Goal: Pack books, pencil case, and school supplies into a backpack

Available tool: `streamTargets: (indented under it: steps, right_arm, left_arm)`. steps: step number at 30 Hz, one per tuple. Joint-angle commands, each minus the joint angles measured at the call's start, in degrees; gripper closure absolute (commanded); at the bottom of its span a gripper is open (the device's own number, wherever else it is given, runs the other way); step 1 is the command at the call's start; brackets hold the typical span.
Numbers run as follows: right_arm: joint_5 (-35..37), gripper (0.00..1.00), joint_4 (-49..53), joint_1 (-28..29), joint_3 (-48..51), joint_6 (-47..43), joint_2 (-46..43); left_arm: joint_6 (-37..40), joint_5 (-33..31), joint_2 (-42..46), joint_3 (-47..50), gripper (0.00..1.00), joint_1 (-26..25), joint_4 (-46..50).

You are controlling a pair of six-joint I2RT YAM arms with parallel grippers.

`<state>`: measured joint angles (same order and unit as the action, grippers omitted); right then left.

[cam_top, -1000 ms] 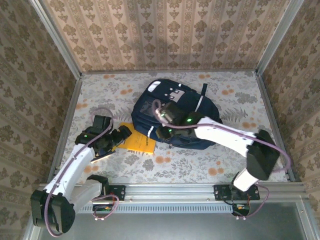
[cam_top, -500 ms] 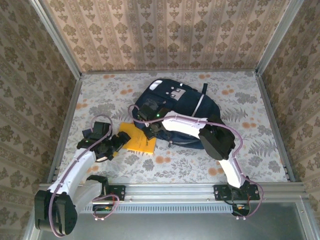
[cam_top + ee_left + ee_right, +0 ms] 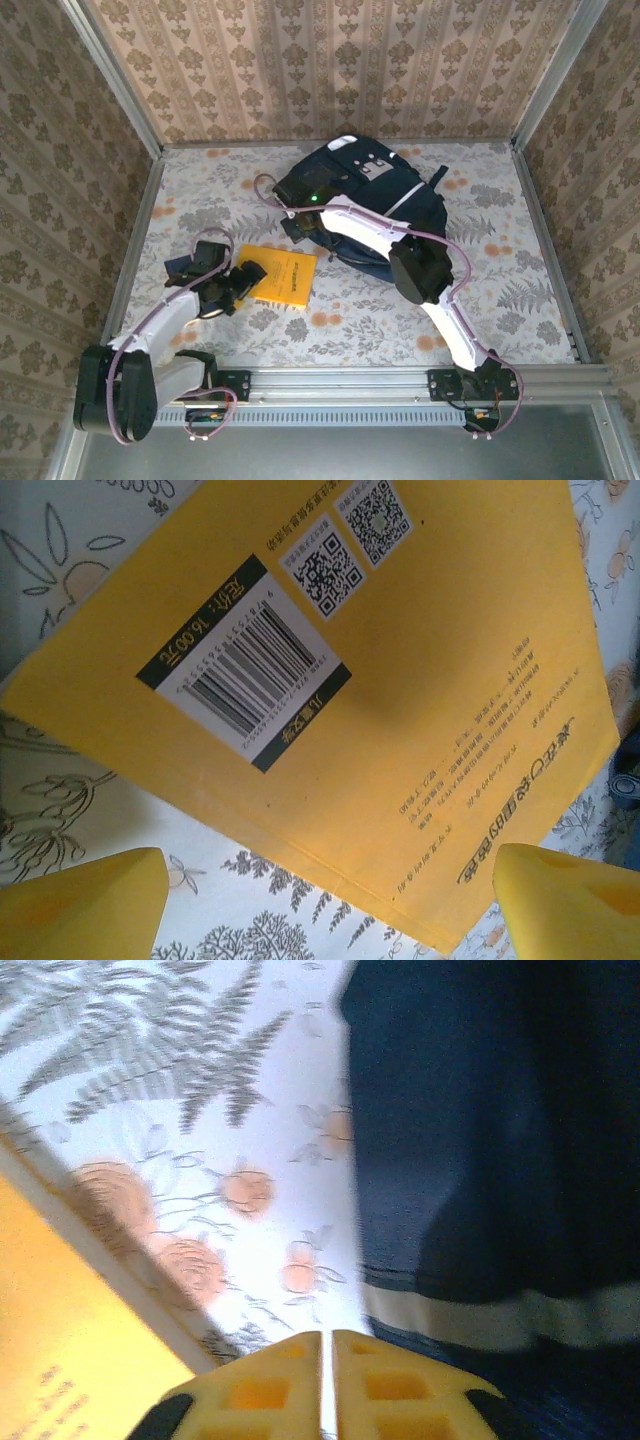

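On the floral table (image 3: 480,300), just near-left of the backpack (image 3: 370,190), the yellow book (image 3: 400,680) lies flat, back cover up, showing a barcode label priced 16.00, two QR codes and lines of Chinese print. It lies just ahead of the left gripper (image 3: 325,910), whose fingers (image 3: 80,905) stand wide apart with the arm stretched low. Beside the backpack's white-striped edge hovers the right gripper (image 3: 326,1380), pressed together and empty, its elbow bent.

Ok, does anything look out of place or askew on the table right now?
The yellow book lies barcode side up on the table, skewed to its edges, beside the backpack rather than inside it. Nothing looks spilled or damaged.
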<state>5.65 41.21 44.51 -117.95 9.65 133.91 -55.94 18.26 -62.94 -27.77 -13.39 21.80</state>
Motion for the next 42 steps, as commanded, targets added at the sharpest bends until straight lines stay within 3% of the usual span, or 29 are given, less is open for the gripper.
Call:
streamTargets:
  steps: [1,6,10,21,25,31,42]
  right_arm:
    - [-7.15,0.83,4.44,0.56,-4.01,-2.1,4.42]
    - [-6.79,0.8,7.29,0.97,-6.75,-1.74,7.8]
    - [-6.85,0.77,6.84,0.92,-3.38,-1.26,6.73]
    - [-19.16,0.7,-6.61,1.78,26.06,5.04,-11.17]
    - [-27.53,0.66,-10.1,2.41,33.99,6.15,-16.56]
    - [-22.5,0.57,-10.72,0.45,34.59,9.44,-17.22]
    - [-35.69,0.56,-13.93,-0.96,31.46,16.26,-12.59]
  left_arm:
    - [-0.22,0.55,-2.75,0.34,0.15,0.37,-4.02]
    - [0.22,-0.14,-8.17,-1.02,0.15,0.41,-7.83]
    - [2.21,-0.67,-12.27,-3.6,0.16,0.3,-8.97]
    - [5.63,1.05,-17.27,-8.46,0.17,-1.15,-10.23]
    - [6.37,1.6,-17.68,-9.03,0.17,-2.28,-10.1]
    - [5.85,2.73,-18.19,-8.82,0.18,-5.42,-10.47]
    - [5.78,2.28,-16.63,-8.64,0.18,-7.53,-9.31]
